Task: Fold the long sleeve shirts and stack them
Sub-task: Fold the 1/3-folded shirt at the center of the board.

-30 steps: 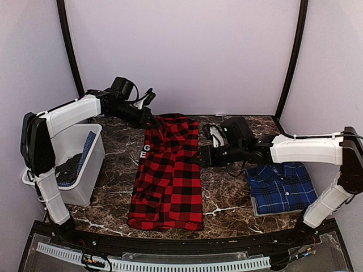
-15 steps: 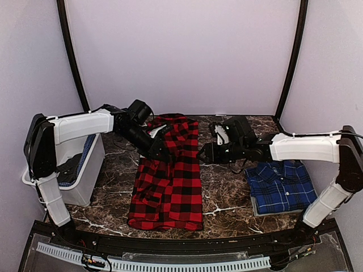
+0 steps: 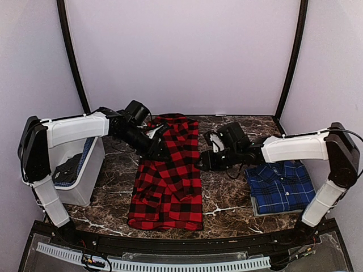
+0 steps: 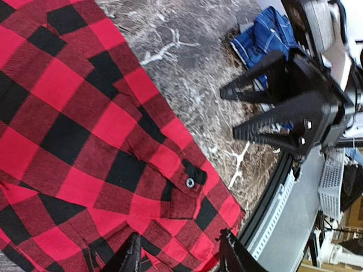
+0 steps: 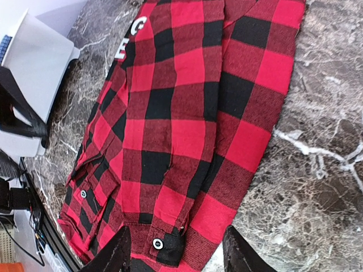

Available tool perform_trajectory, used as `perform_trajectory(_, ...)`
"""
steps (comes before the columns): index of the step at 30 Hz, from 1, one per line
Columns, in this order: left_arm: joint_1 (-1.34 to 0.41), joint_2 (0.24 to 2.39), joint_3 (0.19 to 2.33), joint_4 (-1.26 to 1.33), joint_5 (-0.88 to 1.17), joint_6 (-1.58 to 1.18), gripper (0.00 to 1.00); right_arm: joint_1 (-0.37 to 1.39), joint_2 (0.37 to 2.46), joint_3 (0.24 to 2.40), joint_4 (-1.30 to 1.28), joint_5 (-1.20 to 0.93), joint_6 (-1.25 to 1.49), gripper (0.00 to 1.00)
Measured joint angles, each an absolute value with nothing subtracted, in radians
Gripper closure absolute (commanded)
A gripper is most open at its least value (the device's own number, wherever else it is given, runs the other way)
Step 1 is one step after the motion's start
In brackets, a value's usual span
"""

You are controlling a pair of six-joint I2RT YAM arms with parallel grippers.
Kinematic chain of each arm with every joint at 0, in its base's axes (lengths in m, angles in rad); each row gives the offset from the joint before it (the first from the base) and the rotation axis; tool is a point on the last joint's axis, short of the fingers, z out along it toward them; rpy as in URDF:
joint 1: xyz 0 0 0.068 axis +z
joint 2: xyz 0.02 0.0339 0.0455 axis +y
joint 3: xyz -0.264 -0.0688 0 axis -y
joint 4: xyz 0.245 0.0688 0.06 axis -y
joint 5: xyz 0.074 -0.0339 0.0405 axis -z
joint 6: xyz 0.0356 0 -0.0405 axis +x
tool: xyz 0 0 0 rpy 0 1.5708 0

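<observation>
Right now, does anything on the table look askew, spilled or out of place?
Nothing is spilled or damaged. The red-and-black shirt in the middle is only a long strip. It splays wider toward the near edge, where it is wrinkled on its left side and a buttoned cuff lies on top. The blue plaid shirt lies neatly folded at the right.
</observation>
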State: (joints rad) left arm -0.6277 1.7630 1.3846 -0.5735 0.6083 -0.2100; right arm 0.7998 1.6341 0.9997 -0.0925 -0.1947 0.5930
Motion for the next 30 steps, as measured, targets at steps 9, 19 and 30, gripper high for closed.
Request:
perform_trajectory(9,-0.599,1.76,1.29,-0.486,0.485,-0.347,0.68,0.873,1.689,1.0,-0.094,-0.213,0.577,0.51)
perform_trajectory(19,-0.571,1.76,1.248,-0.384,0.41,-0.46,0.7,0.92,1.739,0.993,-0.114,-0.21,0.603,0.6)
perform_trajectory(30,-0.562,1.762,1.248,-0.363,0.402,-0.479,0.71,0.958,1.787,0.976,-0.126,-0.209,0.638,0.69)
